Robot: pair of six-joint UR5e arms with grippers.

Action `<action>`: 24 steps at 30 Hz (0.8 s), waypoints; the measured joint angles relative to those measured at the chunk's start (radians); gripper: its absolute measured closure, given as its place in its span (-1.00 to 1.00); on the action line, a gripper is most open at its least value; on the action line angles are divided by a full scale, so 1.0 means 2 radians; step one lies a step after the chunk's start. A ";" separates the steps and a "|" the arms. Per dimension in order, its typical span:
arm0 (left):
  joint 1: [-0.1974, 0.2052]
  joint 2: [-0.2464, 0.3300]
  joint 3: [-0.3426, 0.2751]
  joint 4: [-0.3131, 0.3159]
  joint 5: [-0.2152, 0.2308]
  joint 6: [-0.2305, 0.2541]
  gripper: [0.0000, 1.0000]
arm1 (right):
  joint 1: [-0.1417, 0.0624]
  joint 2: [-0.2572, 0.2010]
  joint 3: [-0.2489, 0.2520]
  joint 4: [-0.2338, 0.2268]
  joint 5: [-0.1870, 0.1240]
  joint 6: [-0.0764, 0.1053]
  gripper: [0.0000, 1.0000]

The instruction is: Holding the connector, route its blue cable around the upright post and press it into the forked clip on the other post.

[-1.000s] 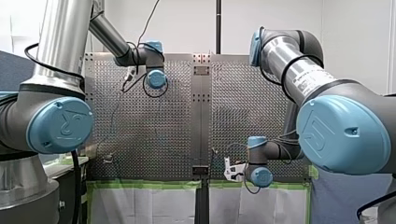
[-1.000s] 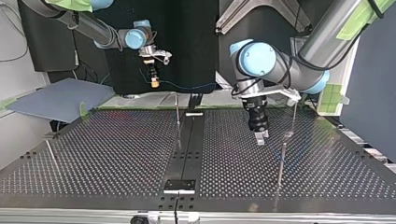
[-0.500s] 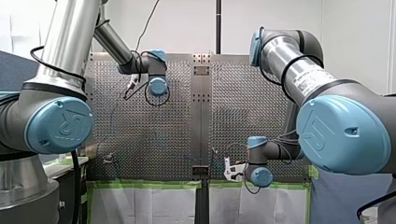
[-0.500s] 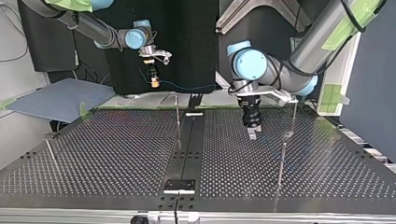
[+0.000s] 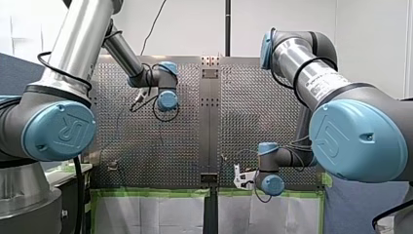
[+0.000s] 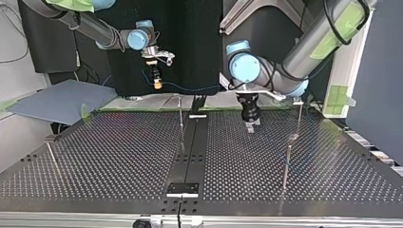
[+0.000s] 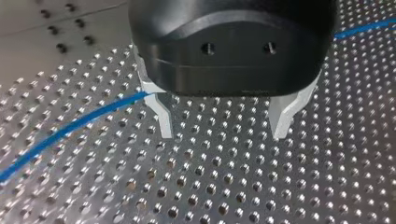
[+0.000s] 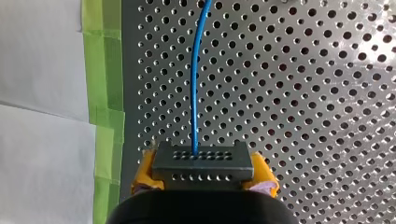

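My right gripper (image 8: 201,179) has its yellow pads shut on a dark connector (image 8: 201,161). A blue cable (image 8: 196,79) runs straight ahead from the connector over the upright perforated panel. In the top view this gripper (image 6: 157,84) hangs near the panel's far edge at the left, and the cable (image 6: 195,88) trails to the right. My left gripper (image 7: 223,128) is open, with bare metal fingers (image 7: 161,116) just off the panel and nothing between them. The blue cable (image 7: 70,130) passes beside one finger. In the top view it (image 6: 249,126) is right of the centre rail, near a thin post (image 6: 286,161).
A slim upright post (image 6: 180,121) stands left of the dark centre rail (image 6: 192,142). Another short post (image 6: 51,152) stands at the top view's far left. A blue-grey board (image 6: 62,99) lies beyond the panel. Green tape (image 8: 105,93) lines the panel edge.
My left arm has carried its open gripper toward the panel's far edge and leftward in the top view. My right arm and the connector have stayed still.
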 joint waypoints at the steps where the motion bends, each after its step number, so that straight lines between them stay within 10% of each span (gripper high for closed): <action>1: -0.001 -0.001 0.000 0.000 -0.001 0.001 -0.99 | 0.000 0.000 0.000 0.000 0.000 0.000 1.00; 24: -0.026 -0.038 -0.003 -0.020 -0.025 0.007 -0.99 | -0.004 0.000 0.000 0.000 0.000 0.005 1.00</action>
